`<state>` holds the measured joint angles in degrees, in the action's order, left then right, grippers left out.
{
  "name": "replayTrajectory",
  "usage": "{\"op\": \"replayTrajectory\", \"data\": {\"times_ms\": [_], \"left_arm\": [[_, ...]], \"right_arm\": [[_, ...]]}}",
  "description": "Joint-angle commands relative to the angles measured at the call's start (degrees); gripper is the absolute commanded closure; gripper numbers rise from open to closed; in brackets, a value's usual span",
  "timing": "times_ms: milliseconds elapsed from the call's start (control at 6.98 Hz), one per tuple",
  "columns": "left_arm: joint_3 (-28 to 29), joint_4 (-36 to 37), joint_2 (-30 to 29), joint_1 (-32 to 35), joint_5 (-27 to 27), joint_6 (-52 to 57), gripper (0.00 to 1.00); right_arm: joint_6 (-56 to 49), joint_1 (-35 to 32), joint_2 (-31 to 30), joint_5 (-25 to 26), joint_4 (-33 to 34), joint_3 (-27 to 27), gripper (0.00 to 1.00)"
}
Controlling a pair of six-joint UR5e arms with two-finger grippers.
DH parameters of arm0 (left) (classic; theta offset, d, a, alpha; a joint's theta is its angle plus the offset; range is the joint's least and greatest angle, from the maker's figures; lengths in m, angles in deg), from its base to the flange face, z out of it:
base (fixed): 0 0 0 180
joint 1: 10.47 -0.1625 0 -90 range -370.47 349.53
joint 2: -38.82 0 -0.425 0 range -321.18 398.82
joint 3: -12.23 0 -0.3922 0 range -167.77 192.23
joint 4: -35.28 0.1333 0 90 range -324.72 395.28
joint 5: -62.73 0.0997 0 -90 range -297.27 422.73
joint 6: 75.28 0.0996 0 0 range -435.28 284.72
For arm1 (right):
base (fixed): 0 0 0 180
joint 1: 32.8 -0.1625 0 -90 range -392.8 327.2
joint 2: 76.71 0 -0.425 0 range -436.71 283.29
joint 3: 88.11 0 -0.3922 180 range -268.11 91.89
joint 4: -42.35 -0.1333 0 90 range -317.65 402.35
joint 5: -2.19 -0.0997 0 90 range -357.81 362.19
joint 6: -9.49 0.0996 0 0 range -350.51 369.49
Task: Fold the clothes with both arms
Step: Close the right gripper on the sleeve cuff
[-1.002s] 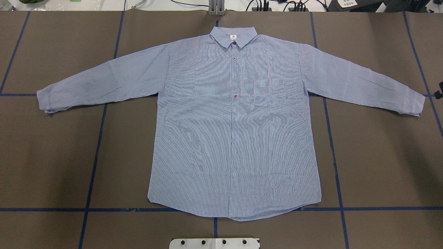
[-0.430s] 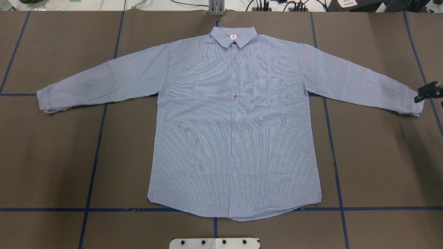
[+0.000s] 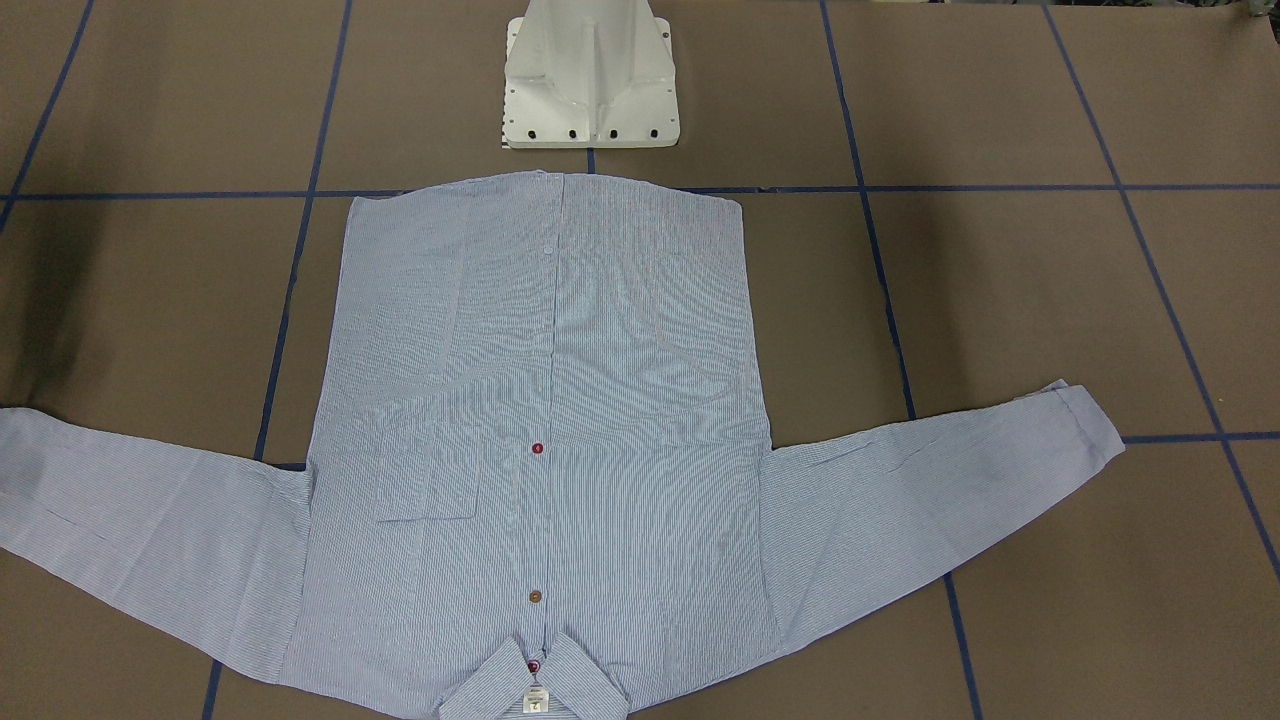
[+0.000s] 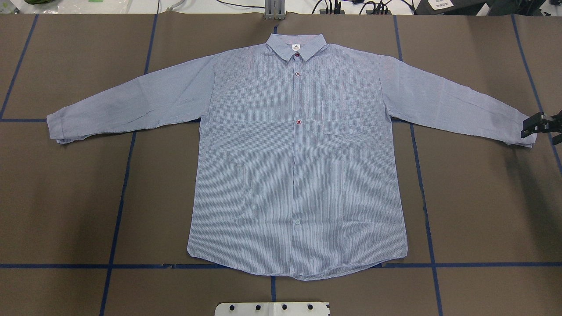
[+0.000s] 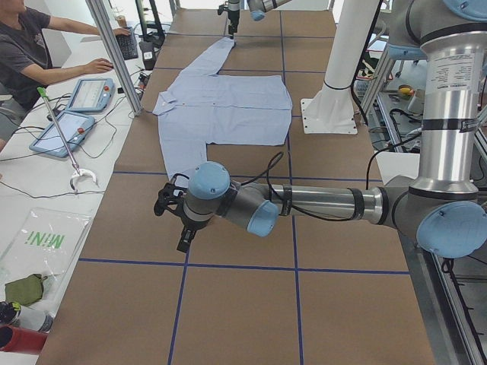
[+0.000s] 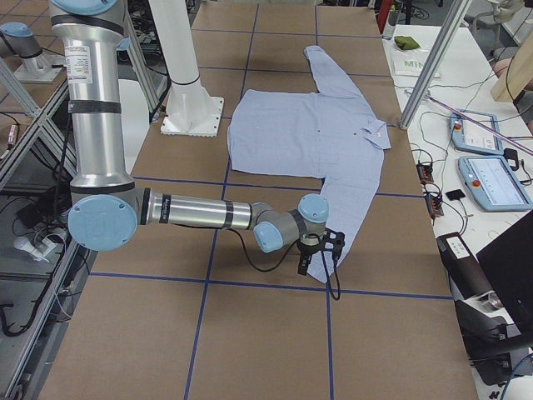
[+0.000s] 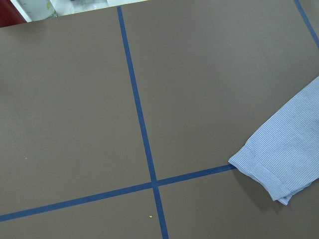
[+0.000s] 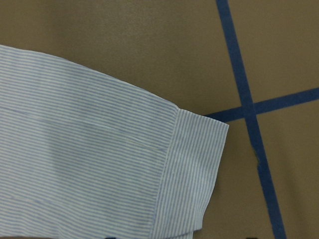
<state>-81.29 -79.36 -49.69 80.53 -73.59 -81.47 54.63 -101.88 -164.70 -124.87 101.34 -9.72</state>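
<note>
Lying flat and face-up on the brown table [image 4: 483,210]: one light-blue striped button-up shirt [image 4: 298,158], buttoned, sleeves spread wide across blue tape lines [image 4: 118,206], collar at the side away from the white pedestal base [image 3: 590,80].
Right gripper [image 4: 533,126]: over the end of the right cuff [image 8: 192,174]; the fingers are wide apart.
Left gripper [image 5: 173,220]: near the left cuff [image 7: 279,169]; fingers likewise wide apart.

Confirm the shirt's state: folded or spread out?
Spread out. The shirt lies flat on the table, buttoned front up, with both sleeves stretched out sideways and no part folded over the body.
</note>
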Motion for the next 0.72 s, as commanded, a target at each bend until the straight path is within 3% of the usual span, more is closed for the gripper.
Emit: {"op": "replayTrajectory", "data": {"times_ms": [0,143,430,573], "left_arm": [[0.09,0.47,-0.08,-0.03,0.18,-0.49,0.0],[0.09,0.56,-0.08,-0.03,0.18,-0.5,0.0],[-0.17,0.47,-0.08,-0.03,0.01,-0.58,0.0],[-0.17,0.47,-0.08,-0.03,0.09,-0.58,0.0]], "right_arm": [[5.72,0.87,0.1,0.06,-3.62,-2.19,0.18],[6.36,1.4,0.19,0.06,-3.62,-2.19,0.21],[6.45,1.49,0.1,-0.03,-3.62,-2.28,0.41],[6.63,1.49,0.19,-0.03,-3.62,-2.1,0.68]]}}
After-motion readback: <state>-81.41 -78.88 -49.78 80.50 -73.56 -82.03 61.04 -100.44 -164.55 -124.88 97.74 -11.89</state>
